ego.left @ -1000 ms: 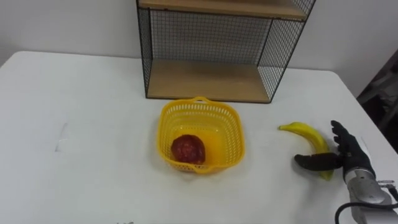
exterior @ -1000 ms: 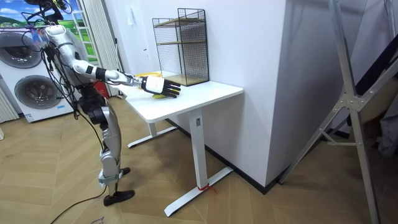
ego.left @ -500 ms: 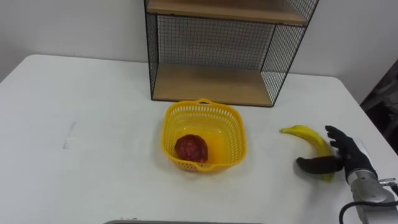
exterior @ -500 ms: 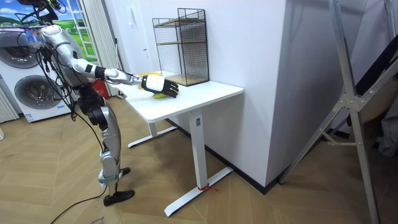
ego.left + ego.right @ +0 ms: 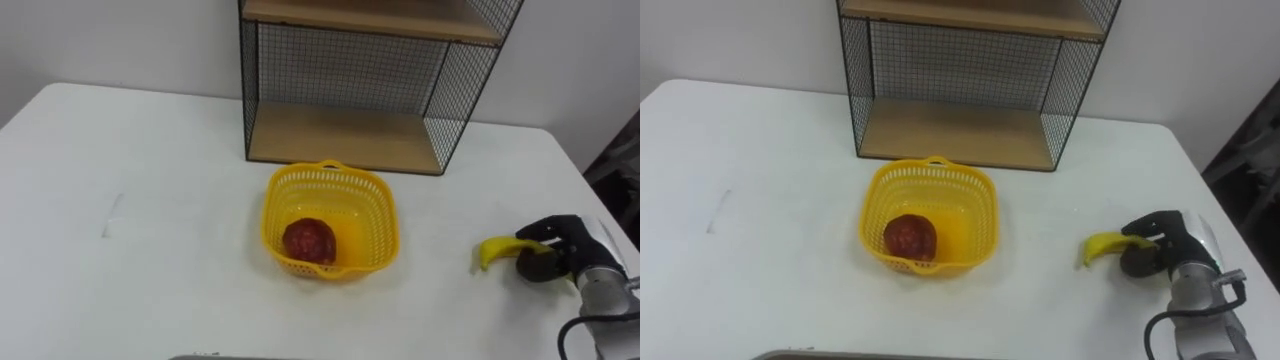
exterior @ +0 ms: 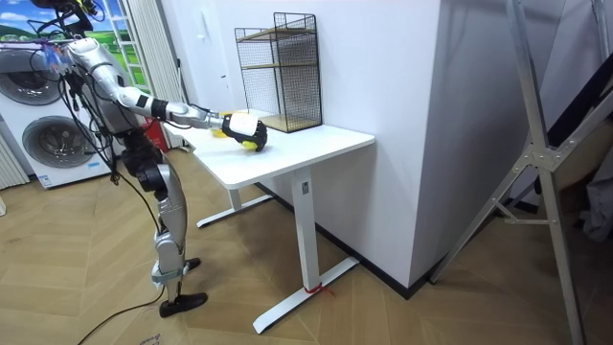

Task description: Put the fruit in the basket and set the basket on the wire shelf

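The left part of the white table (image 5: 150, 240), left of the basket, carries nothing that belongs to the task. The yellow basket (image 5: 384, 215) stands near the middle of the table. A red fruit (image 5: 308, 241) lies inside it, in the half nearer to the robot. Directly behind the basket stands the wire shelf (image 5: 345, 75), and its lower wooden board is free.

To the right of the basket, well apart from it, is the banana (image 5: 495, 250). It is in the right hand (image 5: 560, 252), whose fingers and thumb are curled round its thicker part. Only one yellow end comes out of the fist. This end points to the left, toward the basket, so the long axis of the banana runs about along the line from the hand to the basket. I cannot tell whether the banana touches the table or is already a little above it.

As I judge it, the next move is a carry to the left. The banana must travel over the right rim of the basket, and then the hand should let it go beside the red fruit, not on top of it.
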